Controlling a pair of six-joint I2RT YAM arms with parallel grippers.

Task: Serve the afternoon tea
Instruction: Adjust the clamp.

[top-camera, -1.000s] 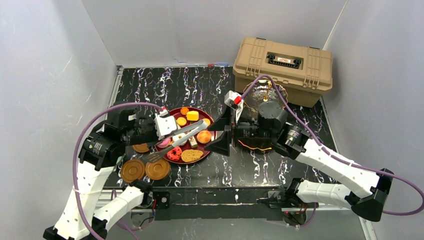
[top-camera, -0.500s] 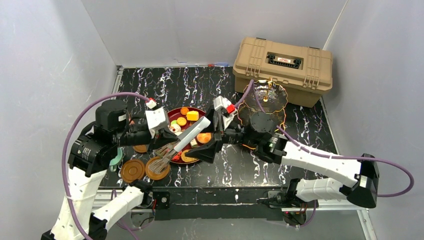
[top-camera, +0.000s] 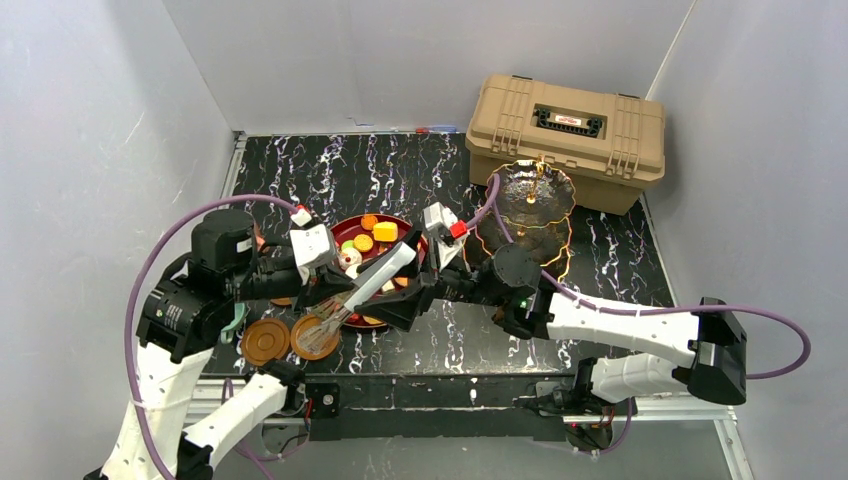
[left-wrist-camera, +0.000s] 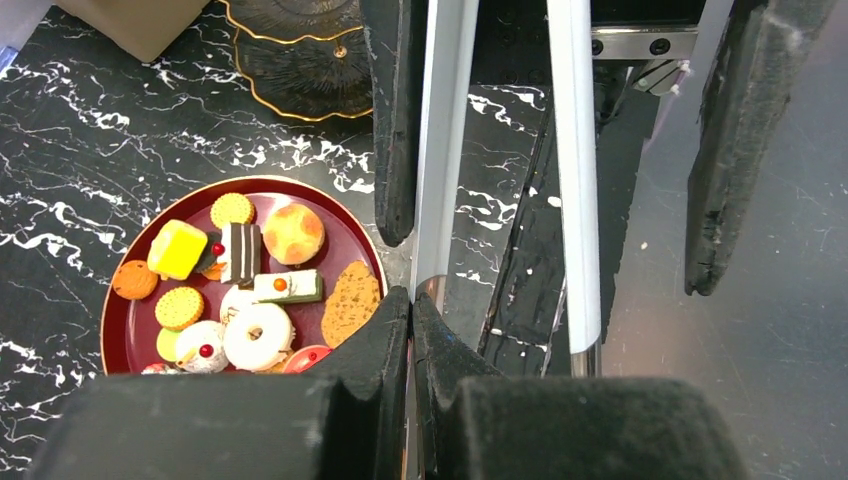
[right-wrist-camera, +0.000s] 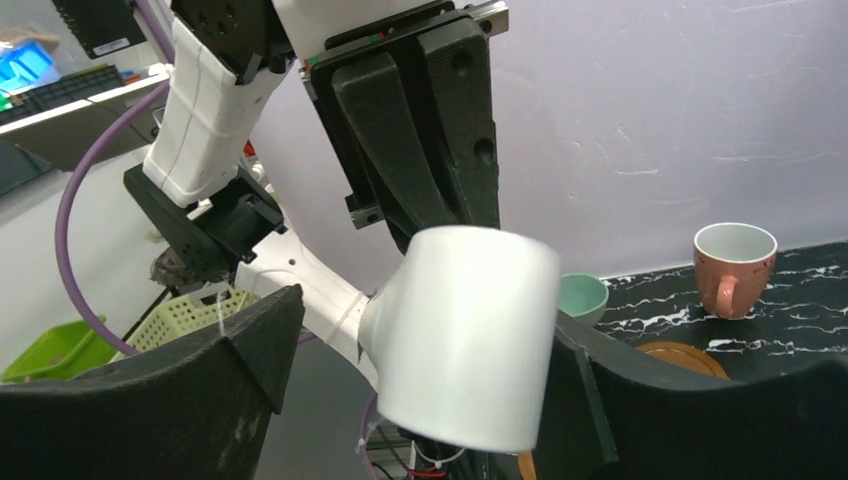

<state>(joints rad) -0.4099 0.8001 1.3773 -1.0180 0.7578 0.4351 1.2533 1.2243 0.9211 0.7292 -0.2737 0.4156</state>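
Observation:
My left gripper (left-wrist-camera: 410, 300) is shut on one arm of the metal tongs (left-wrist-camera: 440, 150) and holds them high above the table, beside the dark red plate (left-wrist-camera: 115, 300) of small pastries (left-wrist-camera: 255, 335). My right gripper (right-wrist-camera: 430, 320) is open, with its fingers on either side of the tongs' rounded white end (right-wrist-camera: 465, 330). From above, the tongs (top-camera: 375, 280) span both grippers, left (top-camera: 338, 295) and right (top-camera: 405, 275). The dark glass stand (top-camera: 535, 195) is at the back right. A pinkish cup (right-wrist-camera: 735, 265), a teal cup (right-wrist-camera: 580, 295) and a brown saucer (right-wrist-camera: 680, 355) show behind.
The tan plastic case (top-camera: 565, 140) stands at the back right, just behind the stand. Two brown saucers (top-camera: 264, 340) lie near the front left edge by the left arm's base. Grey walls close in the table on three sides.
My right arm has swung left, away from the stand, and its open fingers now straddle the tongs' end. My left arm has drawn back a little, keeping hold of the tongs.

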